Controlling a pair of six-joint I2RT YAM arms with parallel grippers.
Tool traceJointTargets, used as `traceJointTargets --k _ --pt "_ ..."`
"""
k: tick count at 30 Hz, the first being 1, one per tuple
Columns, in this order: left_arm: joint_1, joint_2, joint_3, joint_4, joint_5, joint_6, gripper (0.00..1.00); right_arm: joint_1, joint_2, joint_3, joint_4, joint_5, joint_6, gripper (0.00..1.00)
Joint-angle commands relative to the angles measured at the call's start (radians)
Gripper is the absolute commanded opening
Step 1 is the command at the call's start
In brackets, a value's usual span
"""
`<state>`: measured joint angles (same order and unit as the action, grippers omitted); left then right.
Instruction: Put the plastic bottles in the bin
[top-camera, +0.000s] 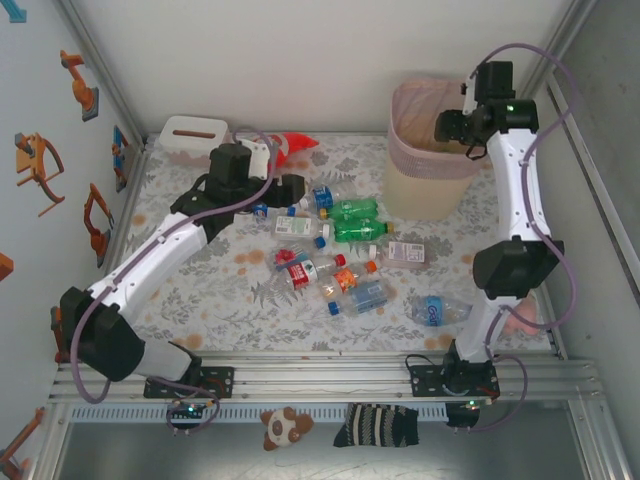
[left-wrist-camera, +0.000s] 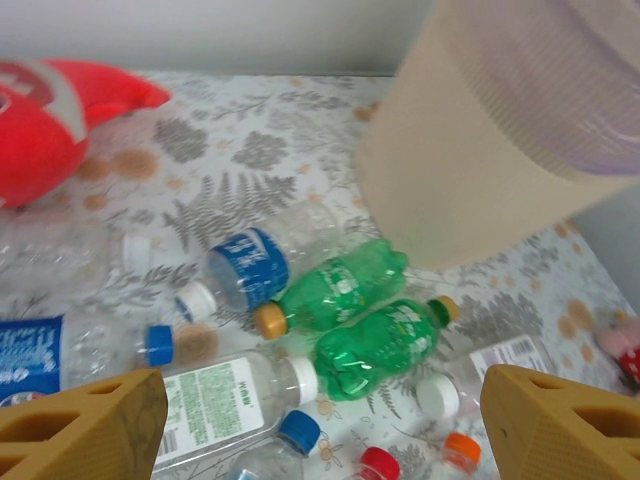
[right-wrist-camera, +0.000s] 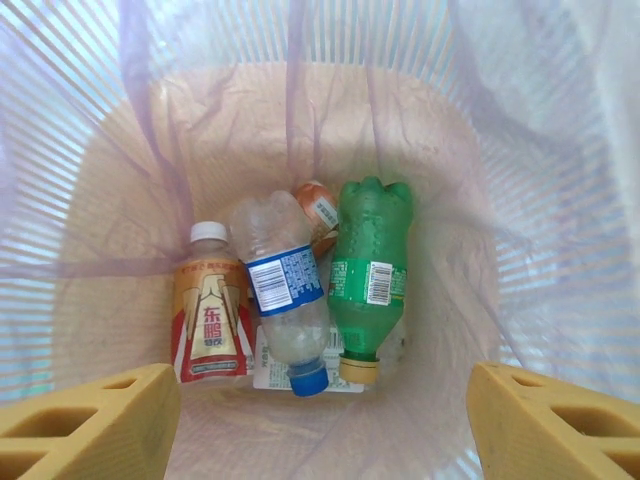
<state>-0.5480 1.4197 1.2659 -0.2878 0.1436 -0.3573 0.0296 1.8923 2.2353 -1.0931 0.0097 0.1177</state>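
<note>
Several plastic bottles lie scattered mid-table, among them two green ones (top-camera: 355, 220). My left gripper (top-camera: 285, 187) hovers just left of them, open. In the left wrist view my left gripper (left-wrist-camera: 325, 425) frames a green bottle (left-wrist-camera: 385, 345), another green one (left-wrist-camera: 340, 290), a blue-labelled clear bottle (left-wrist-camera: 250, 265) and a white-labelled one (left-wrist-camera: 225, 400); nothing is held. The beige bin (top-camera: 400, 135) with its pink liner stands at the back right. My right gripper (top-camera: 452, 128) hangs open over it. The right gripper (right-wrist-camera: 320, 425) looks down on a green bottle (right-wrist-camera: 368, 275), a blue-labelled bottle (right-wrist-camera: 285, 290) and a gold-labelled one (right-wrist-camera: 208, 315) inside.
A red-orange fish toy (top-camera: 295, 145) and a white tissue box (top-camera: 192, 132) sit at the back left. One bottle (top-camera: 437, 310) lies apart near the right arm's base. The bin wall (left-wrist-camera: 480, 150) stands close behind the green bottles. White walls enclose the table.
</note>
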Motion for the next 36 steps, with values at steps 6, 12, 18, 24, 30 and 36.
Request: traceJointTargets --k 6,12,18,24,30,36 --pt "0.076 0.094 0.066 -0.149 -0.278 -0.476 0.81 0.009 -0.113 -0.078 0.015 -0.022 0.025 0.74" --pt "0.150 0.234 0.185 -0.376 -0.298 -0.770 0.78 0.011 -0.144 -0.123 0.030 -0.028 0.027 0.74" --pt "0.208 0.338 0.217 -0.421 -0.245 -0.930 0.77 0.010 -0.169 -0.153 0.033 -0.024 0.022 0.74" --pt "0.253 0.437 0.248 -0.390 -0.143 -0.999 0.77 0.011 -0.181 -0.176 0.037 -0.025 0.021 0.74" --pt "0.284 0.523 0.265 -0.342 -0.055 -1.058 0.77 0.011 -0.188 -0.189 0.040 -0.028 0.019 0.74" --pt "0.293 0.601 0.327 -0.331 -0.014 -1.061 0.77 0.012 -0.188 -0.188 0.038 -0.027 0.015 0.74"
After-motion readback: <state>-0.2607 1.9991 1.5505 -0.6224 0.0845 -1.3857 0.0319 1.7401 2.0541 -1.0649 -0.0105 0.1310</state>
